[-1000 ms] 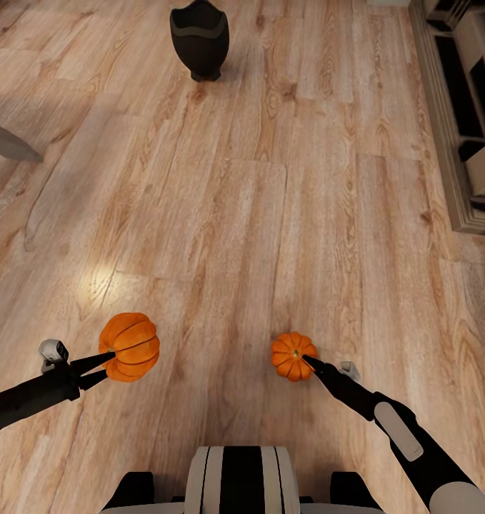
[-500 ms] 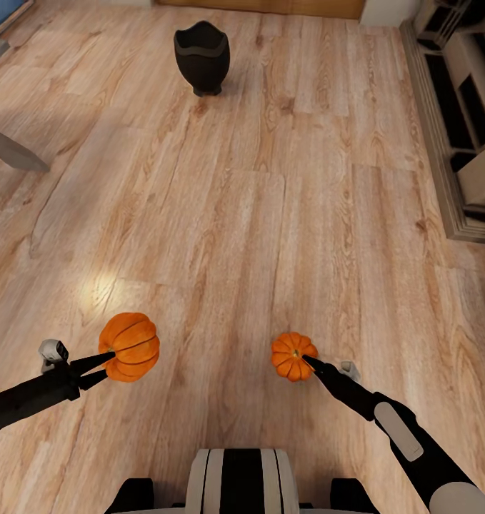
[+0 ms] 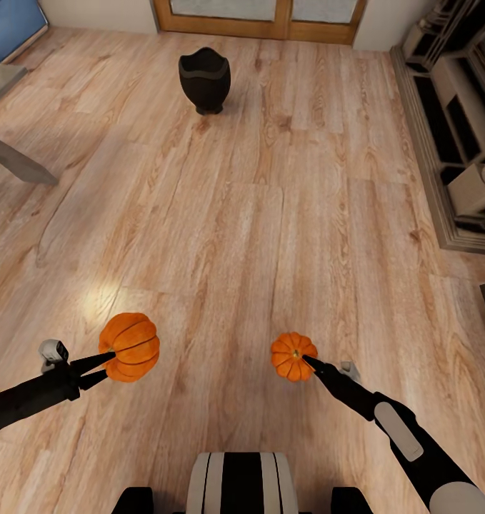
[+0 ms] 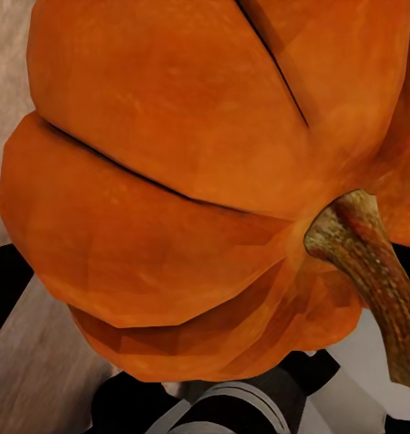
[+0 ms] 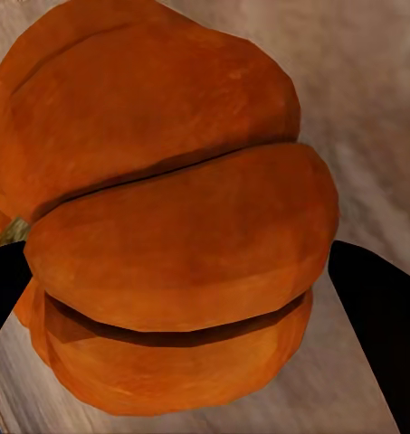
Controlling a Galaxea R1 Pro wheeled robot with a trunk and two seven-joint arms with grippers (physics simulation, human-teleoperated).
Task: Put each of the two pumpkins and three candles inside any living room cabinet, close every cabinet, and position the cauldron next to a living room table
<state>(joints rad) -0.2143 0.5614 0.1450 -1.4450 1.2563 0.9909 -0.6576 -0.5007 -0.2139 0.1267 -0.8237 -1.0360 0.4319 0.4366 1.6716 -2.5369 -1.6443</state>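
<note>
A: Close in, the left gripper has its black fingers clamped on the larger ribbed orange pumpkin, carried above the pale wood plank floor.

B: And the right gripper pinches the smaller orange pumpkin, also off the floor.

A: Open boards ahead. Further on, the round black cauldron stands upright, alone.

B: Grey table corner far left, dark shelving unit along the right, wood-framed door at the back.

Pumpkins orange, ribbed; cauldron black; floor tan woodgrain.
</note>
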